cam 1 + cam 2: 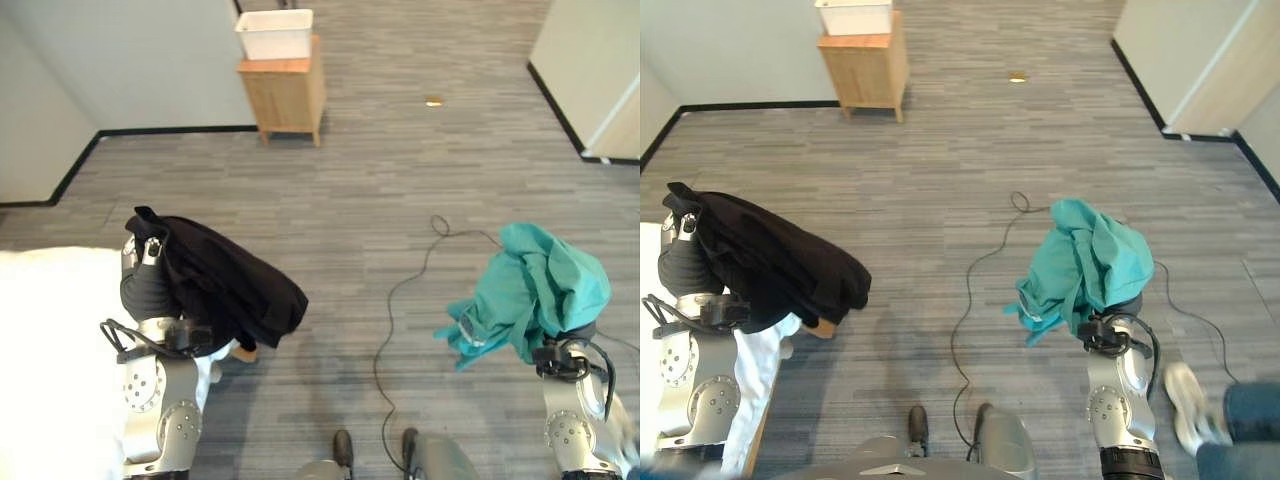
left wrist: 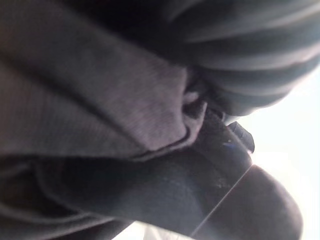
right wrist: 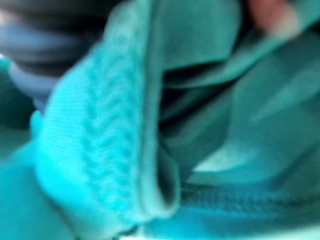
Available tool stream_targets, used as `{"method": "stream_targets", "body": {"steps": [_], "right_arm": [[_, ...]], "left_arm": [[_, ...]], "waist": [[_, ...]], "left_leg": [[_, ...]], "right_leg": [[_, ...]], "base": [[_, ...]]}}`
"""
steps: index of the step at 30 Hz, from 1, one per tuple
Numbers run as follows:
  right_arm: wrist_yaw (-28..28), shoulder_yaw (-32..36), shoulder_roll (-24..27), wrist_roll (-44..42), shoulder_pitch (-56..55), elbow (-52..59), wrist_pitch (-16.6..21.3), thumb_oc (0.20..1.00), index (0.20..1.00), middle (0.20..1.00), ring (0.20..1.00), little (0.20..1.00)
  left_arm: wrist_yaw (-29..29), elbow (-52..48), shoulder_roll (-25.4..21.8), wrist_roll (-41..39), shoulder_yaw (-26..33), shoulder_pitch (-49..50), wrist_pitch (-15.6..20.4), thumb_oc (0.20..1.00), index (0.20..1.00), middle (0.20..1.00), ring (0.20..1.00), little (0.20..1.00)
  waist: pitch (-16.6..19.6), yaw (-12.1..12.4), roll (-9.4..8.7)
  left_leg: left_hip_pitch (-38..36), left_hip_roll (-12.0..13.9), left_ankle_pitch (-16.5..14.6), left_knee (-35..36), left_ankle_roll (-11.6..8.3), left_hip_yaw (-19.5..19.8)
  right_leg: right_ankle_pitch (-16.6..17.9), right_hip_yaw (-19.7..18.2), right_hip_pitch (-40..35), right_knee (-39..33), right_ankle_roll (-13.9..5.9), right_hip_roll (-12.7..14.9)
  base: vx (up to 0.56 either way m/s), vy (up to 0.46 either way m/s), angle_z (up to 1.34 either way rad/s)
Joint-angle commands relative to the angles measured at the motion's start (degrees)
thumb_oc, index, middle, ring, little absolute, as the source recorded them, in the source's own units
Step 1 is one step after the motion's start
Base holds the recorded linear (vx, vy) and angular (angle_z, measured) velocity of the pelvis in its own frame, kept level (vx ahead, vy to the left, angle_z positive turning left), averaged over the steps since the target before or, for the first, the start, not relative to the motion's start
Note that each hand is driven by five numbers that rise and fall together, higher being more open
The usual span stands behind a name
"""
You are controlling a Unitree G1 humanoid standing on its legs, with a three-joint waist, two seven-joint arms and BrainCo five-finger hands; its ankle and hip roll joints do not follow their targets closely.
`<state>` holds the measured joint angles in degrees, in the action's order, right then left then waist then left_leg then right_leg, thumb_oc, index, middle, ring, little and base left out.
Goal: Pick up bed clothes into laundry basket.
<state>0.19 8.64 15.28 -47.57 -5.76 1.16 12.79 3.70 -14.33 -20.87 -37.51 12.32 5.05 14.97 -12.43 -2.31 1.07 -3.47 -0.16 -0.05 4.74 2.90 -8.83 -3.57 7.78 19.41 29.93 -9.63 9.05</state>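
Observation:
A black garment (image 1: 215, 275) lies draped over my raised left hand (image 1: 146, 288) and hangs down to its right, above the floor beside the bed. In the left wrist view dark cloth (image 2: 100, 115) folds against the hand's ribbed cover. A teal garment (image 1: 1085, 265) is bunched over my right hand (image 1: 1128, 305) and hides nearly all of it; teal folds (image 3: 100, 150) press close in the right wrist view. The white laundry basket (image 1: 275, 33) stands far ahead on a small wooden cabinet (image 1: 288, 95) by the wall.
The white bed (image 1: 50, 340) runs along my left. Grey plank floor stretches ahead to the cabinet, with a small yellowish thing (image 1: 433, 101) lying on it. Walls close in at the left and far right. A person's shoe (image 1: 1183, 395) shows at the lower right.

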Motion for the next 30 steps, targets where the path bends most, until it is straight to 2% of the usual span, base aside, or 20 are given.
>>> {"method": "stream_targets", "body": {"steps": [1, 3, 6, 8, 9, 10, 11, 12, 13, 14, 16, 18, 19, 21, 22, 24, 25, 26, 28, 30], "right_arm": [[0.5, 1.5, 0.1, 0.0, 2.8, 3.1, 4.3, 0.200, 0.200, 0.200, 0.200, 0.200], [0.3, 1.9, 0.2, 0.6, 2.4, 2.7, 4.5, 0.200, 0.200, 0.200, 0.200, 0.200], [0.9, 2.1, 0.1, 0.6, 1.5, 3.6, 4.3, 0.200, 0.200, 0.200, 0.200, 0.200], [0.9, 2.1, 1.5, 0.4, 1.9, 2.4, 5.0, 0.200, 0.200, 0.200, 0.200, 0.200], [0.9, 2.1, 1.5, 0.3, 2.0, 2.4, 5.0, 0.200, 0.200, 0.200, 0.200, 0.200], [1.0, 2.4, 1.6, -0.4, 2.1, 2.6, 4.8, 0.200, 0.200, 0.200, 0.200, 0.200], [1.3, 1.8, 1.7, -2.8, 2.8, 2.4, 5.8, 0.200, 0.200, 0.200, 0.200, 0.200], [1.5, 1.6, 2.1, -3.3, 2.9, 2.1, 5.9, 0.200, 0.200, 0.200, 0.200, 0.200], [1.5, 1.7, 2.1, -3.3, 3.0, 2.0, 5.9, 0.200, 0.200, 0.200, 0.200, 0.200], [0.8, 2.1, 3.3, -3.6, 2.3, 1.9, 5.9, 0.200, 0.200, 0.200, 0.200, 0.200], [0.4, 2.2, 3.8, -3.7, 2.6, 1.2, 6.1, 0.200, 0.200, 0.200, 0.200, 0.200], [-0.5, 1.8, 4.3, -3.8, 3.0, 1.5, 5.7, 0.200, 0.200, 0.200, 0.200, 0.200], [-0.3, 1.9, 4.4, -4.0, 3.2, 1.5, 5.6, 0.200, 0.200, 0.200, 0.200, 0.200], [0.3, 2.0, 4.6, -3.8, 2.9, 1.8, 5.6, 0.200, 0.200, 0.200, 0.200, 0.200], [0.4, 1.5, 5.0, -3.0, 2.7, 1.6, 5.5, 0.200, 0.200, 0.200, 0.200, 0.200], [0.5, 0.5, 4.9, -0.4, 3.1, 0.7, 5.0, 0.200, 0.200, 0.200, 0.200, 0.200], [0.5, 0.5, 4.9, -0.4, 3.1, 0.7, 5.0, 0.200, 0.200, 0.200, 0.200, 0.200], [0.9, 0.2, 4.3, -0.4, 2.8, 1.3, 2.7, 0.200, 0.200, 0.200, 0.200, 0.200], [2.5, -0.6, 3.2, -1.4, 2.6, 0.8, 3.8, 0.200, 0.200, 0.200, 0.200, 0.200], [2.0, -0.6, 1.7, -0.3, 2.8, 0.5, 4.0, 0.200, 0.200, 0.200, 0.200, 0.200]], "left_arm": [[-0.7, -3.6, -4.6, 1.9, 3.1, -2.8, 4.1, 0.200, 0.200, 0.200, 0.200, 0.200], [-0.4, -2.7, -5.0, 2.9, 2.6, -4.0, 4.3, 0.200, 0.200, 0.200, 0.200, 0.200], [-0.5, -2.5, -4.6, 3.8, 2.4, -4.6, 4.5, 0.200, 0.200, 0.200, 0.200, 0.200], [-1.3, -2.3, -3.6, 3.4, 1.7, -4.7, 4.8, 0.200, 0.200, 0.200, 0.200, 0.200], [-1.3, -2.2, -3.6, 3.3, 1.7, -4.7, 4.8, 0.200, 0.200, 0.200, 0.200, 0.200], [-1.7, -2.2, -3.3, 3.0, 1.6, -4.5, 4.8, 0.200, 0.200, 0.200, 0.200, 0.200], [-1.8, -1.7, -2.3, 2.4, 0.8, -4.3, 4.4, 0.200, 0.200, 0.200, 0.200, 0.200], [-2.1, -1.3, -2.2, 2.1, 0.6, -4.1, 4.2, 0.200, 0.200, 0.200, 0.200, 0.200], [-2.1, -1.3, -2.3, 2.1, 0.6, -4.1, 4.2, 0.200, 0.200, 0.200, 0.200, 0.200], [-2.5, -1.6, -2.6, 1.5, 0.3, -4.2, 3.6, 0.200, 0.200, 0.200, 0.200, 0.200], [-2.6, -1.7, -2.5, 1.2, -0.5, -4.3, 3.5, 0.200, 0.200, 0.200, 0.200, 0.200], [-2.3, -0.8, -2.0, 0.1, -2.1, -5.1, 3.3, 0.200, 0.200, 0.200, 0.200, 0.200], [-2.4, -0.7, -2.1, -0.3, -2.3, -5.3, 3.2, 0.200, 0.200, 0.200, 0.200, 0.200], [-2.8, -0.2, -2.0, -1.0, -3.2, -5.1, 3.1, 0.200, 0.200, 0.200, 0.200, 0.200], [-3.0, 0.0, -2.2, -0.8, -3.4, -4.7, 3.2, 0.200, 0.200, 0.200, 0.200, 0.200], [-3.2, 0.1, -1.5, -0.1, -3.9, -3.8, 3.1, 0.200, 0.200, 0.200, 0.200, 0.200], [-3.2, 0.1, -1.5, -0.1, -3.9, -3.8, 3.1, 0.200, 0.200, 0.200, 0.200, 0.200], [-3.9, 0.3, -1.0, -1.3, -4.3, -3.7, 2.5, 0.200, 0.200, 0.200, 0.200, 0.200], [-4.4, 0.6, 0.1, -1.5, -5.5, -3.7, 2.3, 0.200, 0.200, 0.200, 0.200, 0.200], [-4.5, 0.6, 0.6, -1.3, -6.6, -3.7, 1.9, 0.200, 0.200, 0.200, 0.200, 0.200]], "waist": [[2.9, -1.0, -1.21], [3.4, -2.7, -1.69], [4.2, -3.1, -1.88], [5.4, -3.6, -1.92], [5.4, -3.7, -1.76], [5.6, -3.6, -1.61], [5.5, -3.3, -1.66], [5.1, -3.0, -2.71], [5.2, -3.2, -2.88], [3.5, -2.1, -4.66], [2.6, -1.4, -5.42], [2.2, -0.1, -5.49], [2.5, 0.4, -5.81], [3.4, 1.3, -5.28], [3.5, 2.5, -4.69], [4.5, 4.3, -4.03], [4.4, 4.4, -4.06], [4.7, 4.2, -4.11], [6.4, 3.6, -3.84], [7.1, 3.2, -3.50]], "left_leg": [[-4.6, 1.5, -5.0, -0.9, -2.39, 4.4], [-8.3, 2.7, -7.0, -0.3, -4.14, 4.7], [-9.8, 4.2, -7.1, -1.5, -5.55, 5.2], [-9.9, 6.6, -4.2, -6.3, -7.19, 6.3], [-9.8, 6.8, -4.2, -6.4, -7.38, 6.4], [-9.2, 8.0, -1.3, -9.4, -8.08, 6.2], [-5.4, 10.0, 6.4, -23.2, -8.74, 7.4], [-2.3, 10.2, 8.9, -31.9, -8.50, 7.9], [-1.8, 10.0, 9.0, -32.3, -8.49, 8.2], [4.3, 10.4, 9.5, -45.0, -7.57, 6.8], [8.0, 9.2, 8.4, -48.6, -7.15, 6.8], [14.8, 8.0, 5.1, -44.3, -6.84, 4.5], [16.1, 7.8, 5.3, -43.4, -6.98, 4.3], [17.2, 6.6, 4.8, -32.6, -6.87, 2.8], [17.8, 4.7, 4.3, -26.0, -6.56, 3.6], [16.9, 0.8, 6.2, -16.2, -5.91, 6.0], [16.6, 0.8, 6.2, -16.0, -5.89, 6.0], [14.6, 0.2, 5.1, -15.2, -5.48, 6.3], [11.3, -0.5, 3.2, -11.2, -4.20, 6.1], [7.7, -1.1, 2.1, -8.1, -2.49, 5.2]], "right_leg": [[7.9, 1.6, -4.4, -20.7, -0.17, 0.4], [11.5, 0.9, -2.7, -31.4, -1.17, -0.7], [12.2, 1.4, -3.5, -31.7, -1.32, -0.8], [12.0, 1.2, -4.9, -28.8, 0.72, -2.4], [11.7, 1.4, -4.8, -28.5, 0.86, -2.5], [10.9, 1.8, -5.6, -27.7, 1.51, -3.0], [8.1, 2.2, -8.8, -26.7, 4.74, -5.0], [6.8, 2.2, -11.1, -26.8, 6.41, -5.6], [7.0, 2.3, -10.9, -26.9, 6.48, -5.5], [4.6, 1.8, -14.9, -27.3, 9.21, -6.4], [3.7, 1.7, -16.3, -27.5, 9.63, -6.1], [2.5, 1.3, -19.9, -28.6, 8.86, -6.2], [2.5, 1.1, -20.6, -29.1, 8.51, -5.5], [1.8, 0.9, -22.2, -30.0, 7.74, -5.5], [1.1, 0.4, -23.3, -30.1, 7.23, -6.0], [0.0, -0.7, -26.0, -29.8, 6.44, -6.7], [-0.2, -0.8, -26.1, -29.7, 6.41, -6.7], [-0.8, -1.5, -26.5, -29.1, 6.38, -6.6], [-1.1, -1.2, -26.5, -28.8, 5.65, -6.2], [-0.1, -1.4, -24.1, -21.0, 3.72, -4.9]], "base": [[0.44, -0.156, -0.43], [0.54, -0.202, -0.26], [0.38, -0.196, 0.01], [0.44, -0.270, 0.39], [0.27, -0.164, 0.41], [0.38, -0.285, 0.16], [0.54, -0.433, 0.10], [0.42, -0.378, 0.05], [0.41, -0.441, -0.17], [0.23, -0.281, -0.33], [0.28, -0.242, -0.24], [0.39, -0.133, -0.12], [0.40, -0.037, -0.16], [0.40, 0.045, -0.20], [0.43, 0.086, -0.20], [0.43, 0.070, -0.37], [0.31, 0.049, -0.70], [0.21, 0.071, -0.65], [0.30, 0.115, -0.44], [0.24, 0.134, -0.37]]}}
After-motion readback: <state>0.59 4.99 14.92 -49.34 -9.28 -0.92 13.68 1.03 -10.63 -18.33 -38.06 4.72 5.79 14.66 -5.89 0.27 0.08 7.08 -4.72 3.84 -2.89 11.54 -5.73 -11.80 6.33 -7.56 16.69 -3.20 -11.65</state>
